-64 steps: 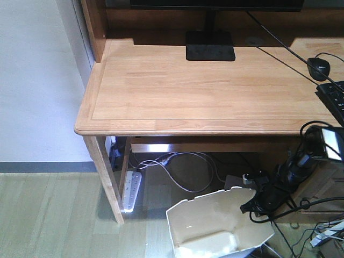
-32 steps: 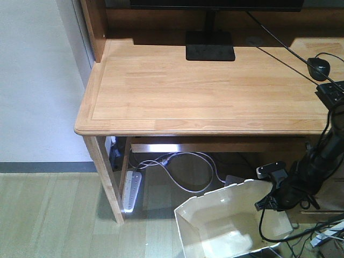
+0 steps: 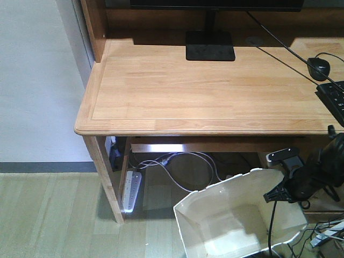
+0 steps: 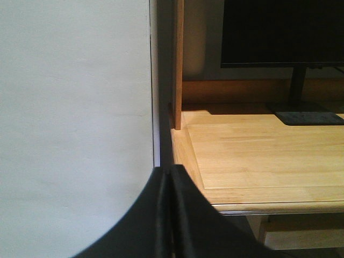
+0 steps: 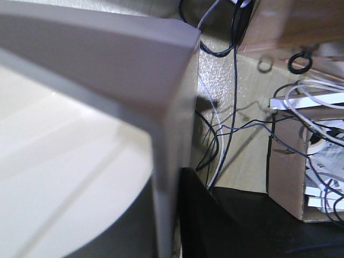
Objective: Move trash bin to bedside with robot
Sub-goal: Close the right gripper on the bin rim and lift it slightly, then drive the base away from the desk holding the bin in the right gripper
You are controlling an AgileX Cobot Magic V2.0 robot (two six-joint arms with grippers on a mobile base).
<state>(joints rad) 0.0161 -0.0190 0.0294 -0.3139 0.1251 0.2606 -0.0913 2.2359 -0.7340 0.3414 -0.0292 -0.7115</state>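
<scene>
Trash bin [image 3: 232, 210] higher in right claw [image 3: 276, 195]

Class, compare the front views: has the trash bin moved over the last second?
Yes. The trash bin has shifted rightward, away from the desk's front leg, and its far rim now rises closer to the desktop.

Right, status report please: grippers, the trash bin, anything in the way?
Left gripper shut, empty, up by the desk. Right gripper shut on trash bin rim, bin in front of desk. Loose cables on floor nearby; bed not in view.
</scene>
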